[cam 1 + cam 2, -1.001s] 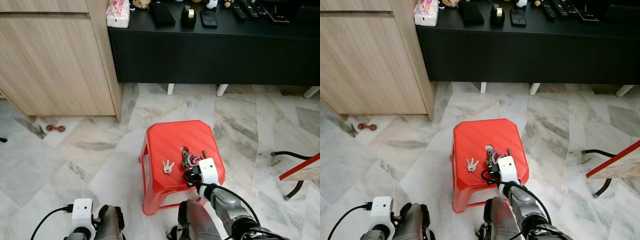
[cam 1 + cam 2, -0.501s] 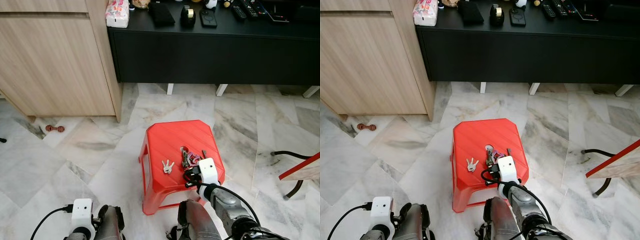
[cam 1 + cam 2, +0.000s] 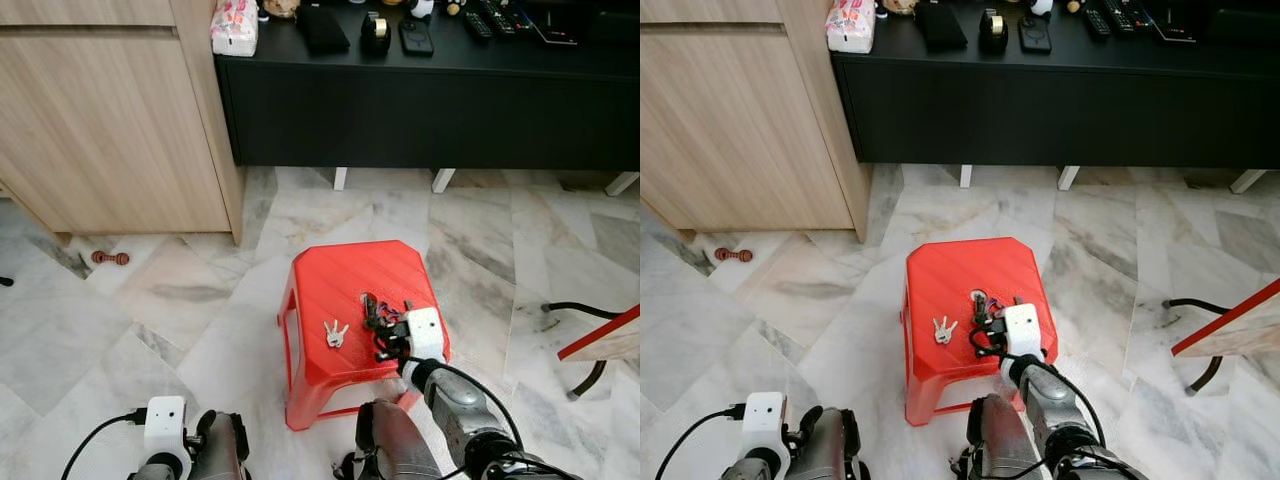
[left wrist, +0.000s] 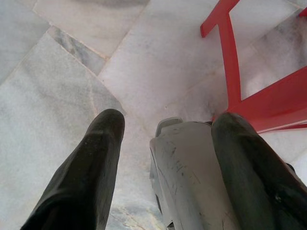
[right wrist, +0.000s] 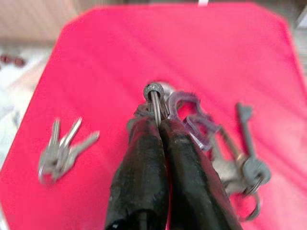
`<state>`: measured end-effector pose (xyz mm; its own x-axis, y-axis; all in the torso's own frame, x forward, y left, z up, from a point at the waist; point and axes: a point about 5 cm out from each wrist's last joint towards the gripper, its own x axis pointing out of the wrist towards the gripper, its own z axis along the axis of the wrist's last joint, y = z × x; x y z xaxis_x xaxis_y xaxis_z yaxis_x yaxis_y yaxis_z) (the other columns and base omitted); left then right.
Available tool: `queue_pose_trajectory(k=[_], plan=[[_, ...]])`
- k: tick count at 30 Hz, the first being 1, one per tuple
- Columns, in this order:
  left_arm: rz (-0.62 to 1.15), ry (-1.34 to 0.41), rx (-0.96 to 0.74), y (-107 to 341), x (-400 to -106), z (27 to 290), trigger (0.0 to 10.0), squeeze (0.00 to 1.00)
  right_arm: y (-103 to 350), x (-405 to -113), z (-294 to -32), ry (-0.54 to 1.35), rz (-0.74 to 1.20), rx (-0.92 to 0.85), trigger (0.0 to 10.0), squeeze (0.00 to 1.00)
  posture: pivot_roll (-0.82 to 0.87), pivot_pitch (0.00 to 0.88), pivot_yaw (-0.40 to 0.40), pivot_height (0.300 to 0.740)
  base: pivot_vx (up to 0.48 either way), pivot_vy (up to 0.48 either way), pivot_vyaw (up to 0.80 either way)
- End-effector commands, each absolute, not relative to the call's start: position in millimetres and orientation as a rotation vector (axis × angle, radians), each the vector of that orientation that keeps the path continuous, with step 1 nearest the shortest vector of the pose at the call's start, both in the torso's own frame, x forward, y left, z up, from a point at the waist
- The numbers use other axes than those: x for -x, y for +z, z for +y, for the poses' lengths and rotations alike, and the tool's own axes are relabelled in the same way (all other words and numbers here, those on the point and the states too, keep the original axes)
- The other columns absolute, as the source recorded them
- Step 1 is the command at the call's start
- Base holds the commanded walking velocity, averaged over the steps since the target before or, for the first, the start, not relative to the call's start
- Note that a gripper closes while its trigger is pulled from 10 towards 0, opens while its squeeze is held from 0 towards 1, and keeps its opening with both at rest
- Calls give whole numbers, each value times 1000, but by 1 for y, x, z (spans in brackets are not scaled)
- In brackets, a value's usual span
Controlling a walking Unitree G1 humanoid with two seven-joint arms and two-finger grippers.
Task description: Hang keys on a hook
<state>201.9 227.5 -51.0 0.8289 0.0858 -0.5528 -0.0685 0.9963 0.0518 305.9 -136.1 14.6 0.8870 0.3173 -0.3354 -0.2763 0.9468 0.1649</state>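
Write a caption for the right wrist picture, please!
The right gripper pinches a key ring on a big bunch of keys on the red stool, with a small set of keys lying nearby.

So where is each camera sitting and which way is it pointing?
Left eye, right eye: on the head, looking down at the red stool on the floor; both arms show, right claw at the key bunch.
Left wrist: low, along the open left claw toward floor and stool leg.
Right wrist: along the right claw's shut fingers, pinching the key ring.
Shared: stool, keys.
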Motion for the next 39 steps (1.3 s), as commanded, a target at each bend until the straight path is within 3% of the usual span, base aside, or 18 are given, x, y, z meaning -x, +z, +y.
queue_pose_trajectory(k=[1, 10, 23, 25, 39], plan=[[820, 42, 14, -83, -159, 209, 10000, 0, 16, -306, -144, 277, 342, -111, 0, 0, 51, 179, -144, 618, 0, 0, 0], [807, 50, 17, -78, -175, 209, 10000, 0, 48, -322, -165, 152, 131, -125, 0, 0, 38, 110, -130, 618, 0, 0, 0], [793, 72, 29, -73, -186, 213, 10000, 0, 84, -327, -168, 133, -86, -29, 0, 0, 25, 48, -108, 618, 0, 0, 0], [792, 71, 34, -73, -188, 212, 10000, 0, 88, -324, -170, 93, -104, -33, 10000, 0, 23, 33, -105, 618, 0, 0, 0], [802, 80, 74, -76, -183, 210, 10000, 0, 72, -313, -172, -3, -18, -116, 10000, 0, 29, 0, -108, 618, 0, 0, 0]])
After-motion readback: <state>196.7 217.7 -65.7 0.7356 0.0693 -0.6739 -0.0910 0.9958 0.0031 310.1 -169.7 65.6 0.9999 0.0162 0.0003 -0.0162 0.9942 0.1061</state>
